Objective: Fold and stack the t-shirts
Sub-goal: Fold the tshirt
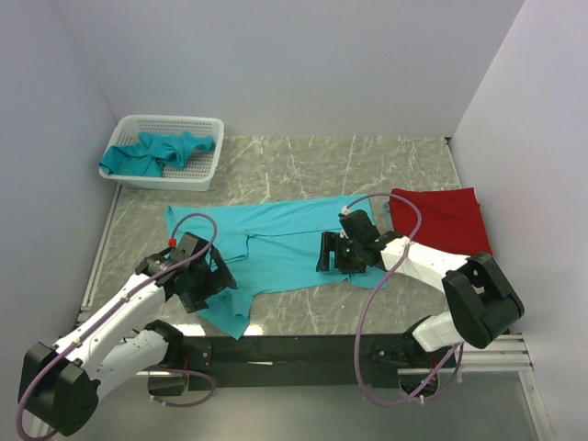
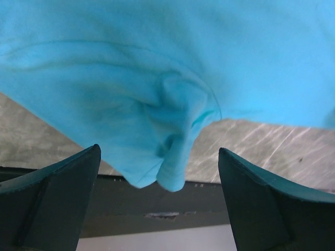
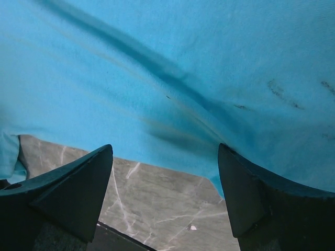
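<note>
Basket: white mesh basket at the table's far left corner, by the left wall.
In basket: crumpled teal shirts, unfolded, one edge draped over the left rim.
Mid-table: one teal shirt lies spread out between your two arms. Its sleeve runs down to the near edge.
Right side: red shirt folded into a flat rectangle, just beside the teal shirt's right end. You can't tell if they touch.
Left gripper: your left gripper hangs over that near-left sleeve, jaws spread wide, nothing clamped. The bunched sleeve end shows between the fingers, at the table's near edge.
Right gripper: your right gripper is over the teal shirt's right part, jaws also wide apart, nothing held. The cloth's hem and bare marble show between its fingers.
Contact: you can't tell whether either gripper's fingertips touch the cloth.
Marks: a few small dark specks on the teal cloth in the right wrist view, too small to read as anything.
</note>
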